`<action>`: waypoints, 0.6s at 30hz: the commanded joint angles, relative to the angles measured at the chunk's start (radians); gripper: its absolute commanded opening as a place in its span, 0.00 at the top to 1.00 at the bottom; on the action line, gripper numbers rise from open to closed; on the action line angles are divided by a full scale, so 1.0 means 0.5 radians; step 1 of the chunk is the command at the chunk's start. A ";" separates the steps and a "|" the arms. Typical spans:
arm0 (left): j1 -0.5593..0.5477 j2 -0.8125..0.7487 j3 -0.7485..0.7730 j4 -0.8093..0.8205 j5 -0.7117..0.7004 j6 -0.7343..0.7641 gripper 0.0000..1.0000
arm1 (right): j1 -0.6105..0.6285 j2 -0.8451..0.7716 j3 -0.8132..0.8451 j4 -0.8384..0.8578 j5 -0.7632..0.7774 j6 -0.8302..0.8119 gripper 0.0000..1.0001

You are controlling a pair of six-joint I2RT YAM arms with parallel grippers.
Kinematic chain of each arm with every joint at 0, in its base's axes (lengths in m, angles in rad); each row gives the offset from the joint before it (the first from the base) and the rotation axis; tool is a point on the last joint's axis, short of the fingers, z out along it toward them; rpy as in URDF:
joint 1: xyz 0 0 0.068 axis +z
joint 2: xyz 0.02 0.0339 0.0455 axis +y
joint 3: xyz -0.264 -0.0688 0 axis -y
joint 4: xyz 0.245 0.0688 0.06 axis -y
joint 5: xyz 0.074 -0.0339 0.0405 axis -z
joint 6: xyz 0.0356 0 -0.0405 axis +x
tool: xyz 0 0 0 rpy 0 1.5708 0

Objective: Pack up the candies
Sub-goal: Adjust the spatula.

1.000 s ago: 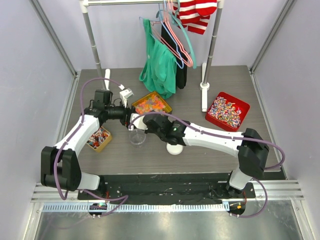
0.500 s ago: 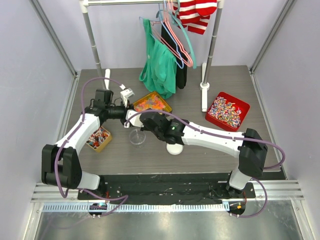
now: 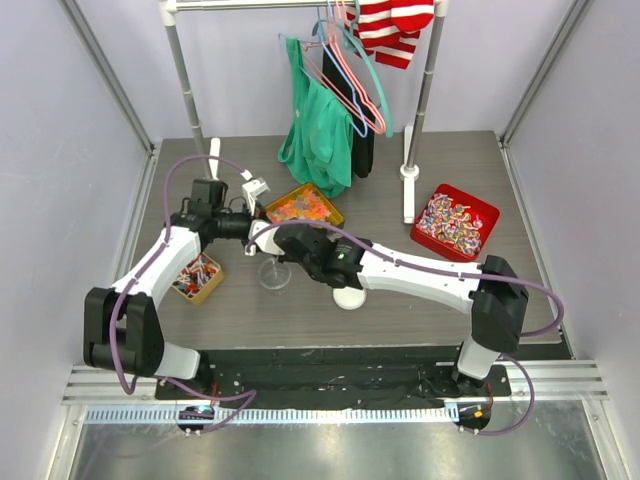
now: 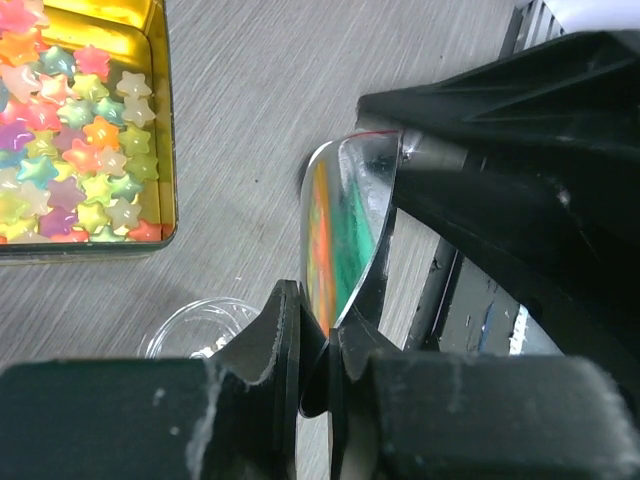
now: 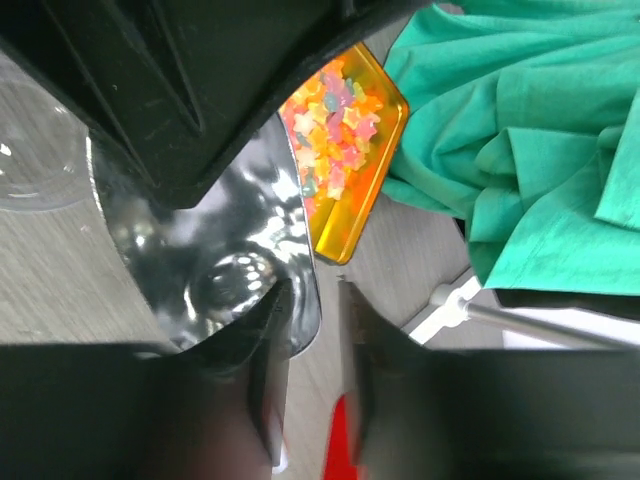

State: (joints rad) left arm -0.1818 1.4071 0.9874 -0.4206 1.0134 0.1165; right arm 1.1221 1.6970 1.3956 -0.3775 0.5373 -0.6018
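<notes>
The candies (image 3: 303, 207) are tiny star-shaped pieces in orange, yellow, green and pink, filling a gold tin (image 4: 165, 130) behind the arms; they also show in the right wrist view (image 5: 335, 105). Above a clear cup (image 3: 275, 275) both grippers meet at a shiny silvery scoop-like piece (image 4: 345, 230). My left gripper (image 4: 315, 350) is shut on its thin edge. My right gripper (image 5: 318, 300) stands open; the shiny piece (image 5: 210, 250) lies against its left finger only, and the table shows through the gap.
A small gold tin of wrapped candies (image 3: 197, 278) sits at the left. A red tray of twisted-wrapper candies (image 3: 456, 222) is at the right, a white lid (image 3: 348, 298) lies near the front, and a green garment (image 3: 318, 130) hangs from the rack over the back.
My left gripper has shut on the shiny piece and my right gripper has opened off it. My right arm shifted slightly left and up above the cup.
</notes>
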 commanded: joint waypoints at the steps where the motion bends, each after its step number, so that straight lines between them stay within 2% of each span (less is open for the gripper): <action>1: -0.002 -0.001 0.071 0.001 0.053 0.037 1.00 | 0.017 -0.105 0.136 -0.061 -0.028 -0.045 0.38; 2: -0.002 -0.001 0.071 -0.006 0.053 0.037 1.00 | 0.011 -0.129 0.136 -0.070 -0.041 -0.042 0.32; 3: -0.002 -0.001 0.068 -0.009 0.056 0.043 1.00 | 0.002 -0.175 0.139 -0.113 -0.062 -0.042 0.18; 6: -0.002 0.005 0.074 -0.033 0.066 0.064 1.00 | -0.060 -0.301 0.148 -0.199 -0.203 0.013 0.01; 9: -0.002 0.014 0.099 -0.100 0.102 0.104 1.00 | -0.152 -0.415 0.130 -0.294 -0.414 0.105 0.02; 10: -0.002 0.018 0.108 -0.125 0.111 0.141 1.00 | -0.182 -0.506 0.111 -0.319 -0.558 0.108 0.05; 11: -0.002 0.018 0.136 -0.162 0.133 0.172 1.00 | -0.189 -0.553 0.096 -0.383 -0.596 0.072 0.14; 14: -0.002 0.011 0.200 -0.321 0.188 0.285 1.00 | -0.183 -0.700 0.062 -0.539 -0.709 -0.112 0.14; 16: -0.002 0.008 0.249 -0.484 0.231 0.353 1.00 | -0.192 -0.828 -0.033 -0.491 -0.713 -0.134 0.16; 17: -0.008 0.011 0.280 -0.539 0.262 0.435 1.00 | -0.222 -0.850 -0.054 -0.436 -0.716 -0.119 0.01; 18: -0.008 0.021 0.359 -0.624 0.317 0.496 1.00 | -0.244 -0.863 -0.076 -0.423 -0.728 -0.058 0.00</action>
State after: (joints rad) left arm -0.1822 1.4185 1.0603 -0.5789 1.0576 0.2379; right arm 1.0172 1.3365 1.3987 -0.5873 0.2459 -0.6250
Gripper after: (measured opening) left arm 0.124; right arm 0.936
